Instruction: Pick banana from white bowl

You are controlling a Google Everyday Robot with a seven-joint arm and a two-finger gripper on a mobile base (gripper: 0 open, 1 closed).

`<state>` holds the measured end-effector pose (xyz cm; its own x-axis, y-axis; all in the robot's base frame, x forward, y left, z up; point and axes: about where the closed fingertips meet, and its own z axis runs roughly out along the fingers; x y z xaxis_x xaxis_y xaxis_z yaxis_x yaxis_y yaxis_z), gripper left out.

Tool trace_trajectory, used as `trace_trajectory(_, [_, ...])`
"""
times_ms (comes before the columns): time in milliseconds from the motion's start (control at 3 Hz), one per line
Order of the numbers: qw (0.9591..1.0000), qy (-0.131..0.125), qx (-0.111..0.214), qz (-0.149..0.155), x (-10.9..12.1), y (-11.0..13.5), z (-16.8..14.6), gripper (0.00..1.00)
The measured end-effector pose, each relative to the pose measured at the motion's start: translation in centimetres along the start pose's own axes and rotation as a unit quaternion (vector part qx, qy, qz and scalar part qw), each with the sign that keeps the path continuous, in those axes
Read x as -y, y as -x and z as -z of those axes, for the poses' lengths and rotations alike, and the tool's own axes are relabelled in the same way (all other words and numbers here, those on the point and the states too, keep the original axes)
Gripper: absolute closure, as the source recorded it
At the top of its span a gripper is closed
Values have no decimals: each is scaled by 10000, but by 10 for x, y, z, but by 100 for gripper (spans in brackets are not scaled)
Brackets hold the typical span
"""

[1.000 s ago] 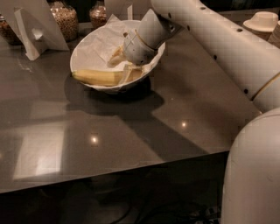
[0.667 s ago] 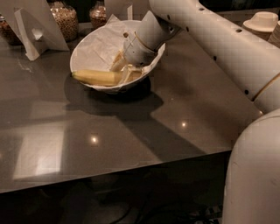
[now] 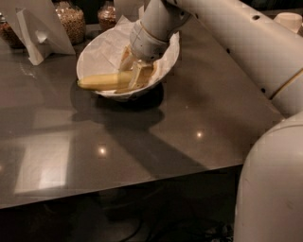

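White arm (image 3: 236, 42) reaching in from the right, and the gripper (image 3: 133, 70) is down inside the white bowl (image 3: 90, 53) at the back of the grey desk (image 3: 142, 142). Its jaws are pinching the banana (image 3: 105, 80) at its right end, 1 finger behind the fruit and 1 in front. The banana lies on its side in the near half of the bowl on crumpled white paper (image 3: 106, 45), with its left tip poking out to the bowl's left rim. Just beyond the bowl's left side stands a folded white card (image 3: 40, 28). Behind that, 3 jars with brown contents: 1 jar (image 3: 71, 21) at the far left edge, 1 jar beside the card, the other jar (image 3: 108, 14) further right. Off in the far right corner sits a small pale dish (image 3: 289, 20), well apart from the bowl.
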<state>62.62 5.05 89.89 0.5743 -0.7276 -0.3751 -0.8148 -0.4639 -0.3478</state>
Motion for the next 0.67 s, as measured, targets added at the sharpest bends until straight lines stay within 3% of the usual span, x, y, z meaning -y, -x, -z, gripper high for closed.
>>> trace_trajectory(333, [9990, 28, -290, 325, 11, 9, 20, 100])
trace_trajectory(667, [9987, -78, -340, 362, 19, 16, 43, 100])
